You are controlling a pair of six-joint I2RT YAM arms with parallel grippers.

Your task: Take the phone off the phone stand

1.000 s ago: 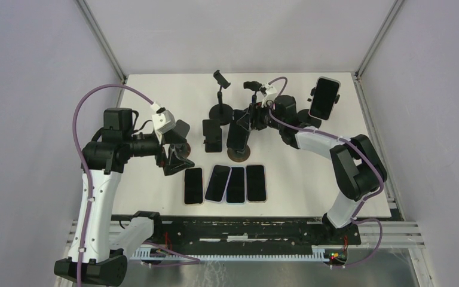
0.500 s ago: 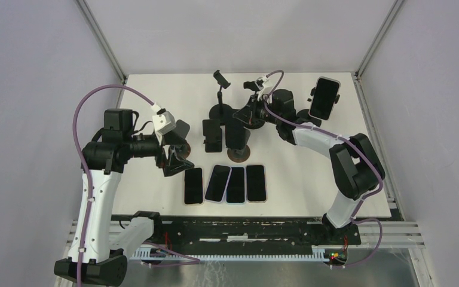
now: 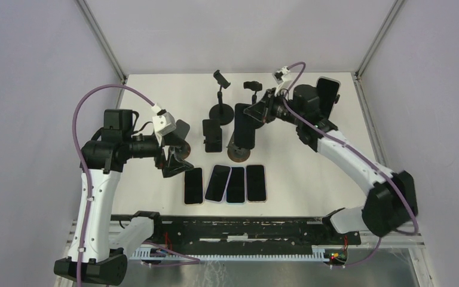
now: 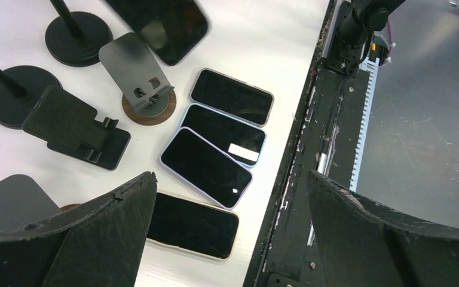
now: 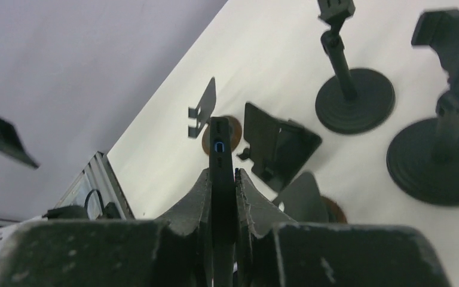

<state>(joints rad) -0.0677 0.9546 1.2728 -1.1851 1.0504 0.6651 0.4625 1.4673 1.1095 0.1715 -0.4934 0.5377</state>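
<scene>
phone point(image 3: 245, 127) | pinched edge-on between right tool point(image 5: 222, 178) fingers | off phone stand point(image 4: 132, 63)

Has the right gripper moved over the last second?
Yes. The right gripper, shut on the phone, has moved mainly upward, away from the wooden-based stand.

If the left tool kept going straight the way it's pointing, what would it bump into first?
Most likely the row of phones lying flat on the table. The open left tool tilts down toward them with nothing in between. Which phone it would touch first is hard to judge.
</scene>
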